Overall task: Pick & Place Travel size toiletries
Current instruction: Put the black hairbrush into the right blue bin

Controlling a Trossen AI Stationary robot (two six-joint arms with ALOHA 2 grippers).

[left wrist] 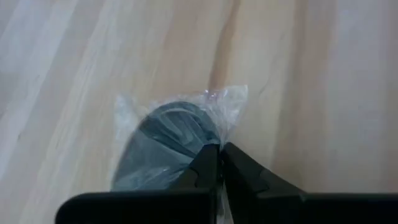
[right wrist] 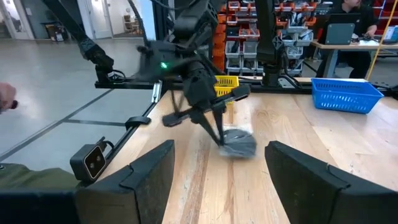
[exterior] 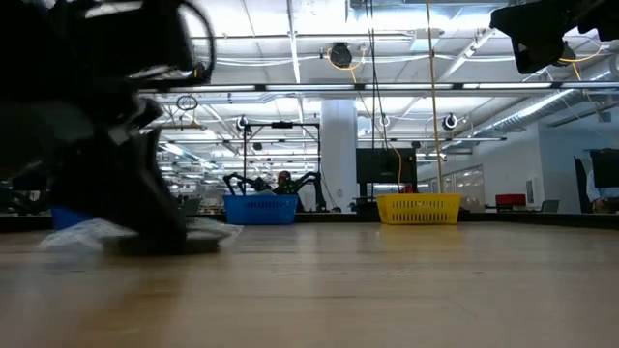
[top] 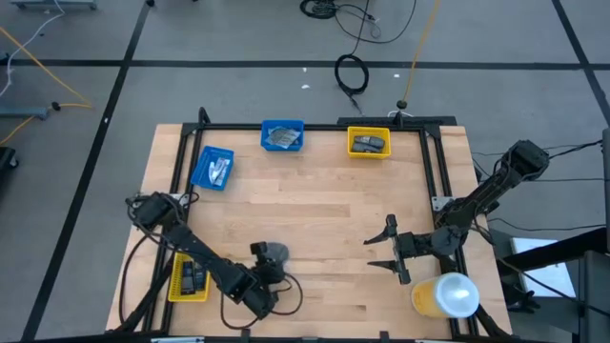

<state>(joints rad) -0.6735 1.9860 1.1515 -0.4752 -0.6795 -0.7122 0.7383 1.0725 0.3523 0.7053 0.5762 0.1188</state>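
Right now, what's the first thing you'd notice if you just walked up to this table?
First, the left gripper near the table's front edge, shut on the clear wrapper of a round grey pad lying on the wood. Next, the right gripper, open and holding nothing, waits at the front right beside a big yellow-and-white cylinder. Then the bright bins: two blue bins and a yellow bin at the back, another yellow one at the front left.
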